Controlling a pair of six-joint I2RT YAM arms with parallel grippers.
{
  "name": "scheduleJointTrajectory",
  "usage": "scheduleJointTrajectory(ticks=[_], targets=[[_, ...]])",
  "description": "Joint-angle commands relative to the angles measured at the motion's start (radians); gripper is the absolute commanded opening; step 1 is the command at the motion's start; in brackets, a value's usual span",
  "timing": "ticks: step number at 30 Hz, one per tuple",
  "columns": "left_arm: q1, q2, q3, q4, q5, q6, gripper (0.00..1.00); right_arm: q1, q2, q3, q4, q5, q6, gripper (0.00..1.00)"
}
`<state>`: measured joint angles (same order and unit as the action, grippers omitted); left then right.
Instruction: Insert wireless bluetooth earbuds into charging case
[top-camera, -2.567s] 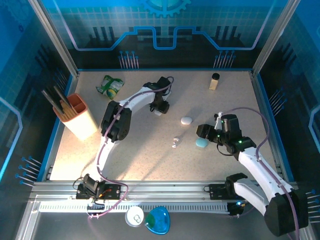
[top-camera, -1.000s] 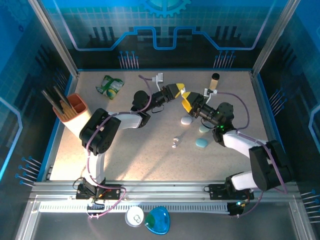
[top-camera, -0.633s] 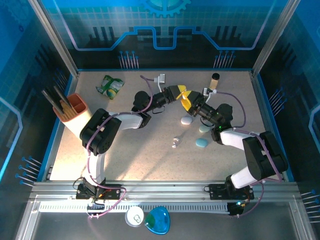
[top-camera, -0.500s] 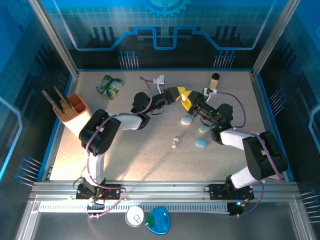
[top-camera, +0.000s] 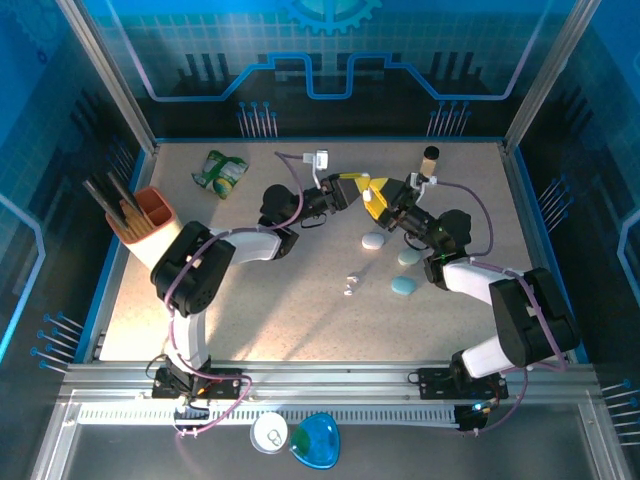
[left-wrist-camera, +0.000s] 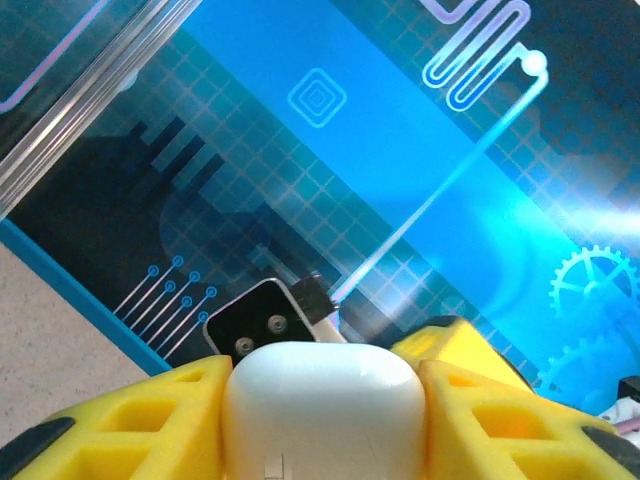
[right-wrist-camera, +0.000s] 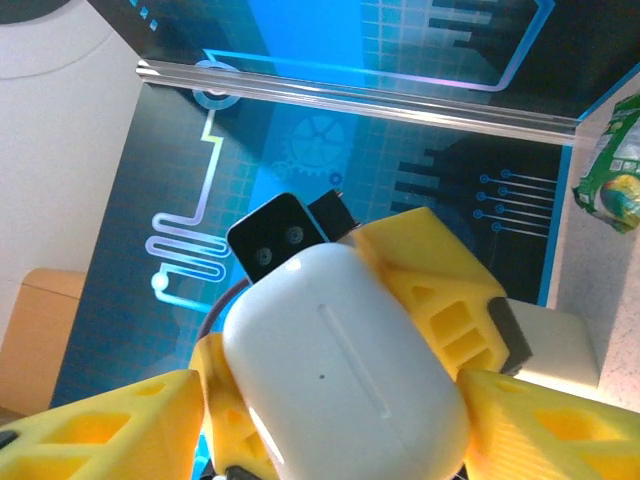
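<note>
Though aloft, case (left-wrist-camera: 320, 385) within left hand (left-wrist-camera: 321, 425).

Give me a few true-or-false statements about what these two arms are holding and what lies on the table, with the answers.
1. The left gripper is closed on a white case. True.
2. The two grippers are at opposite ends of the table. False: the right gripper meets the left one tip to tip above the far middle of the table.
3. The orange holder stands on the table's right side. False: the orange holder stands on the left side.
4. A green packet lies near the far left corner. True.
5. The teal case is lifted in the air. False: the teal case lies on the table beside the right arm.
</note>
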<state>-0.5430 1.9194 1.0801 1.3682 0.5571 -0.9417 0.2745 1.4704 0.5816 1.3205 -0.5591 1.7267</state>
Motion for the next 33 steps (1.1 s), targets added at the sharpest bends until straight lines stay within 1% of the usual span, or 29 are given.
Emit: scheduleJointTrajectory(ticks=[1,3,6,10,14,16,18,22,24,27,31,33], targets=[[-0.008,-0.039,-0.031,0.034,0.044,0.144,0.45,-0.001,0.001,-0.008,0.102,0.019,0.046,0.63],[-0.007,-0.036,-0.034,0.035,0.047,0.18,0.45,-0.001,-0.001,-0.009,0.103,0.018,0.054,0.59],[-0.005,-0.03,-0.036,0.035,0.047,0.22,0.46,-0.002,-0.006,-0.008,0.102,0.011,0.062,0.5],[-0.005,-0.022,-0.034,0.035,0.058,0.262,0.45,-0.003,-0.004,-0.009,0.101,0.01,0.071,0.41],[-0.005,-0.012,-0.028,0.035,0.064,0.291,0.46,-0.002,0.005,-0.011,0.101,0.007,0.078,0.35],[-0.005,-0.007,-0.022,0.035,0.064,0.291,0.46,-0.002,0.006,-0.009,0.099,0.002,0.077,0.34],[-0.004,-0.004,-0.019,0.034,0.06,0.29,0.46,-0.002,0.012,-0.009,0.096,-0.001,0.079,0.35],[-0.004,-0.002,-0.013,0.034,0.038,0.296,0.46,0.0,0.024,-0.009,0.082,-0.002,0.091,0.56],[-0.004,-0.003,-0.008,0.035,0.024,0.301,0.46,0.005,0.032,-0.009,0.076,-0.004,0.098,0.61],[-0.004,0.001,0.005,0.034,0.013,0.311,0.46,0.015,0.05,-0.001,0.085,-0.008,0.118,0.64],[-0.003,0.012,0.021,0.035,0.022,0.326,0.46,0.024,0.066,0.013,0.103,-0.013,0.151,0.64],[-0.002,0.014,0.021,0.035,0.03,0.334,0.46,0.018,0.062,0.011,0.103,-0.011,0.158,0.62]])
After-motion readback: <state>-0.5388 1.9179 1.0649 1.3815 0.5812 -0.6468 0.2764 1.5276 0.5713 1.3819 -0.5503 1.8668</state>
